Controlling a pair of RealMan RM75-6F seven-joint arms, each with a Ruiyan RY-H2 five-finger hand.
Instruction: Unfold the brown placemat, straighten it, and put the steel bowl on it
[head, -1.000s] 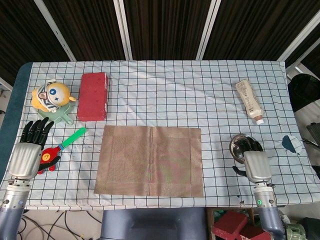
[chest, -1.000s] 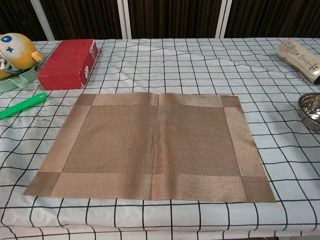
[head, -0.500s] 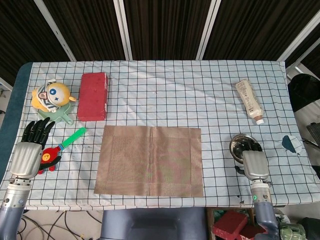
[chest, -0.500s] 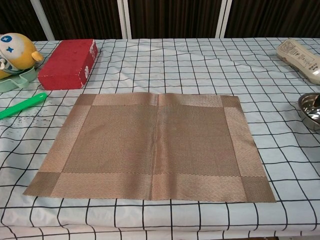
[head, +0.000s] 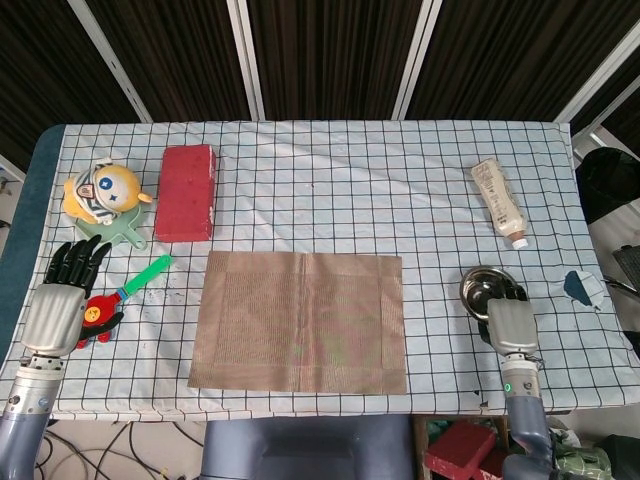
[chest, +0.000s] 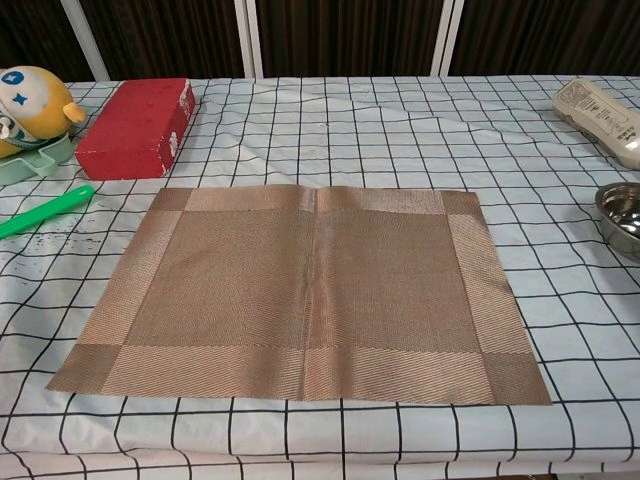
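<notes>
Two hands: right one low, left one raised, at the near edge of the checked tablecloth (head: 340, 190), one at each side, seen only from the head camera.
Placemat: brown woven rectangular placemat (head: 300, 322) lies fully opened and flat in the middle of the near half of the table, its edges roughly square with the cloth's grid; a faint centre crease runs front to back.
Bowl: small round steel bowl (head: 481, 287) sits on the cloth well to the right of the placemat, not on it; the chest camera catches only its left part (chest: 621, 214) at the frame's right edge.
Right hand: silver-backed right hand (head: 510, 322) is right at the bowl's near rim, dark fingers (head: 506, 293) reaching onto or over the rim; whether they actually clamp the rim, I cannot tell from this angle.
Left hand: left hand (head: 58, 300) is raised over the far left of the table, dark fingers (head: 75, 260) spread apart and holding nothing.
Beside the left hand: small red toy (head: 96, 316) on the table below the hand, with a green flat plastic handle (head: 146, 275) angling up and to the right from it.
Far left: yellow round cartoon-faced toy (head: 102, 191) sits on a pale green tray (head: 125, 236).
Red block: red rectangular box (head: 187, 191) stands just right of the yellow toy, beyond the placemat's left far corner.
Far right: cream squeeze tube (head: 499, 201) lies beyond the bowl, cap end pointing toward the near side.
Right edge: small dark teal object (head: 581, 286) sits near the cloth's right border.
</notes>
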